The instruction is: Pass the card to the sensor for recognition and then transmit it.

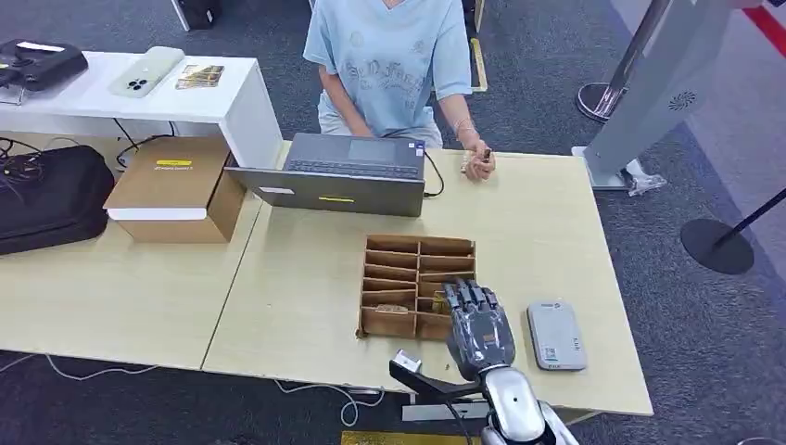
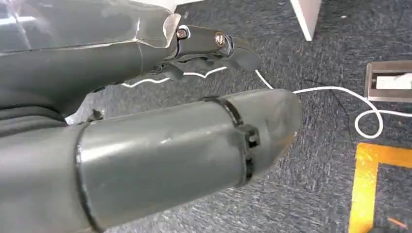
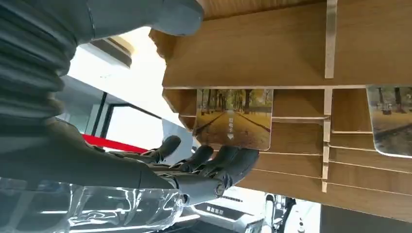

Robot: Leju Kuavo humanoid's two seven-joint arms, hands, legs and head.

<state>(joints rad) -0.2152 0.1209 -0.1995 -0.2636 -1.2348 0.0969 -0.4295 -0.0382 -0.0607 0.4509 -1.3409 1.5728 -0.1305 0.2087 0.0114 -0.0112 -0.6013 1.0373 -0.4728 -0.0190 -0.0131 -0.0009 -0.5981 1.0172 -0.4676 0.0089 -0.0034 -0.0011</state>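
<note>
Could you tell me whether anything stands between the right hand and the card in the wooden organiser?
Nothing visible does: the right hand sits right at the card, fingertips beside its edge in the wooden organiser.

Even bright indoor light, soft shadows. Head view sharp. Wrist views: close fgnd blurred, window glare blown out.

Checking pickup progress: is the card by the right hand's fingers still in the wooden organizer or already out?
Still in. The card stands in a slot of the wooden organizer, with the right hand reaching its edge, fingers not visibly gripping it.
</note>
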